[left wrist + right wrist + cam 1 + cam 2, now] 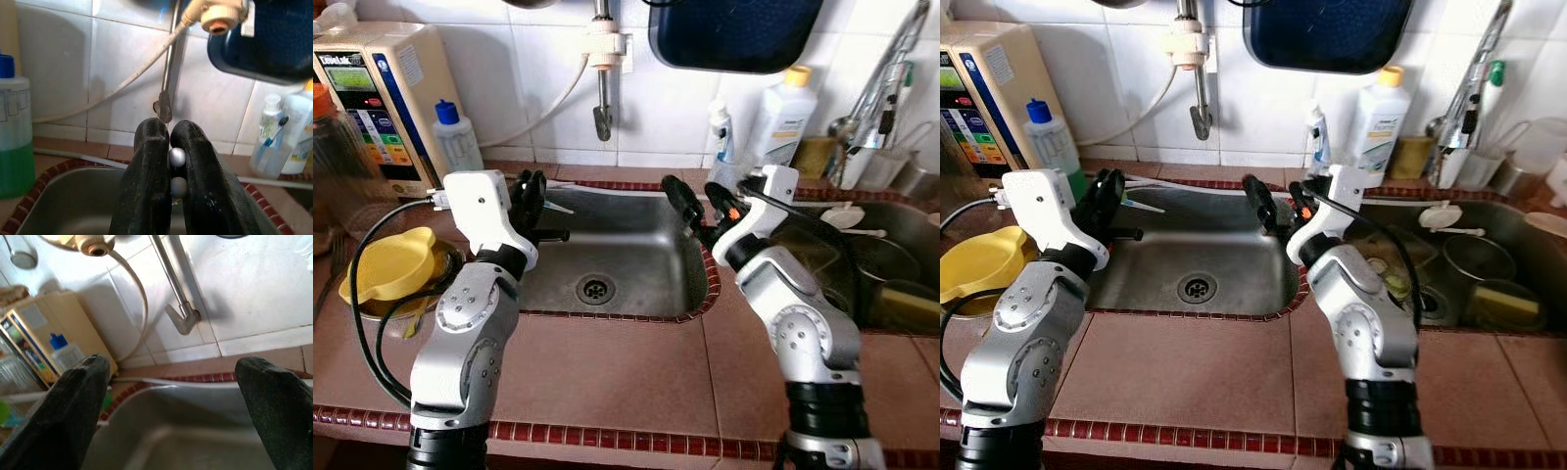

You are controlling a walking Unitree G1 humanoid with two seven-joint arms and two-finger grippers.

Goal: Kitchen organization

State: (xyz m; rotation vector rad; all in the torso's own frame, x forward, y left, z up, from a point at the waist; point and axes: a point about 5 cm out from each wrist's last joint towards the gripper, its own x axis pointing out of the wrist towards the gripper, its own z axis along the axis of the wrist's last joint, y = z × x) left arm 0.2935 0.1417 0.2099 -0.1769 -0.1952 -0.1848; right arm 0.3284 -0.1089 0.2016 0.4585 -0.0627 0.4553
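- Left eye view, lower frame: a tiled counter runs across the bottom, with both silver arms rising from it.
- Mid frame, left: the left gripper hangs over the left rim of the sink. The left wrist view shows its fingers pressed together with a light-coloured object between them.
- Mid frame, right: the right gripper hangs over the sink's right rim. In the right wrist view its fingers stand wide apart, empty, pointing toward the tap.
- Centre: the basin holds only its drain.
- Left edge: a yellow lid lies on the counter just beside the left arm.
- Right edge: a second basin holds dishes and a sponge, just right of the right arm.
- Upper frame: a green-liquid bottle stands upper left; a white bottle upper right, behind the right gripper.
- Judgement: the task names no single object. The dishes lie to the right, so the open right gripper is nearer; for the lid the left arm is nearer, but it would have to open first.
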